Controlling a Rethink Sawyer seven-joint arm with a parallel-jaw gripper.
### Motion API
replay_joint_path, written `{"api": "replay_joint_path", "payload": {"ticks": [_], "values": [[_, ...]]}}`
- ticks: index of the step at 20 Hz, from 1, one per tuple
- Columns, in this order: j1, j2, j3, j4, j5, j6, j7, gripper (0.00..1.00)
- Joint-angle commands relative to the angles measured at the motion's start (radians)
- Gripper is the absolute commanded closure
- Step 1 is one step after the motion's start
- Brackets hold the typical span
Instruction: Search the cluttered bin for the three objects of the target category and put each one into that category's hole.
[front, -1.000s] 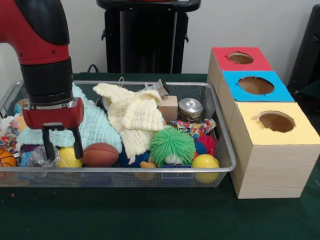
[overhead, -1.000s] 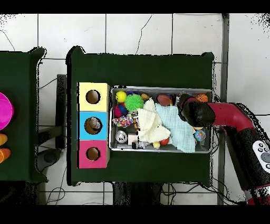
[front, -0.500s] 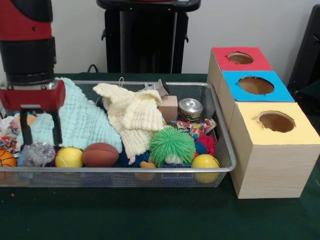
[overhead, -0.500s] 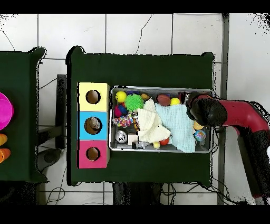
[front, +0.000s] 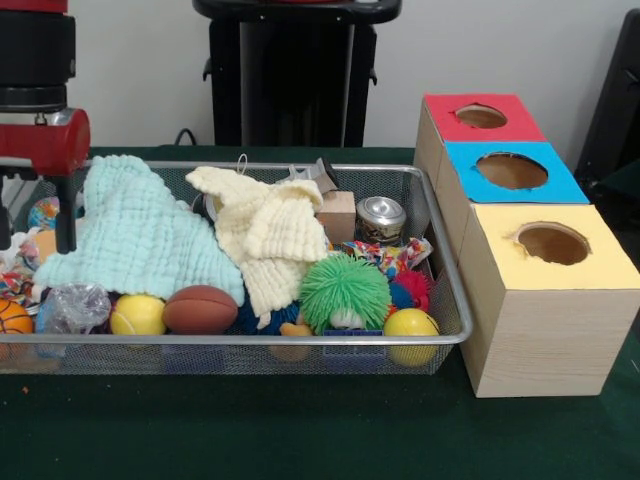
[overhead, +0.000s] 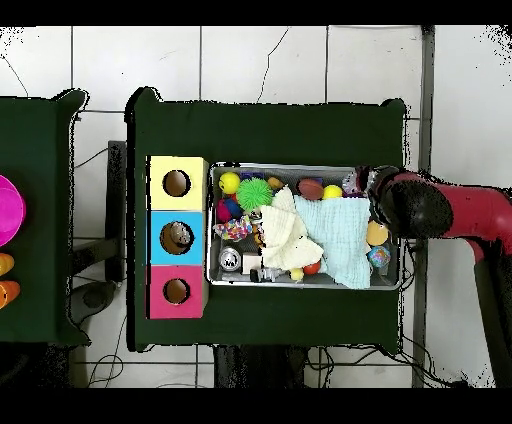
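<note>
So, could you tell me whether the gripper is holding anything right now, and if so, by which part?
Nothing is held. The gripper hangs open at the bin's end, beside the mint cloth, with nothing visible between its fingers.

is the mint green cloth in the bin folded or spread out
Spread out: the mint green cloth lies draped open over the toys in the wire bin, edges rumpled, not folded.

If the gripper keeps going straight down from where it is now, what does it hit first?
Probably the clutter at the bin's end beside the mint cloth, about where the orange toy lies. Depth is unclear, so the gripper might catch the bin's rim instead.
</note>
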Motion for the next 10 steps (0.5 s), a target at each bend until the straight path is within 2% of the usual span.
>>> {"api": "replay_joint_path", "payload": {"ticks": [1,6,10], "values": [[0.016,0.037,0.016,0.006,-0.028,0.070,-0.283,0.00],[0.017,0.112,0.006,-0.013,-0.074,-0.004,-0.270,0.00],[0.016,0.174,0.000,-0.046,-0.094,-0.024,-0.266,0.00]]}}
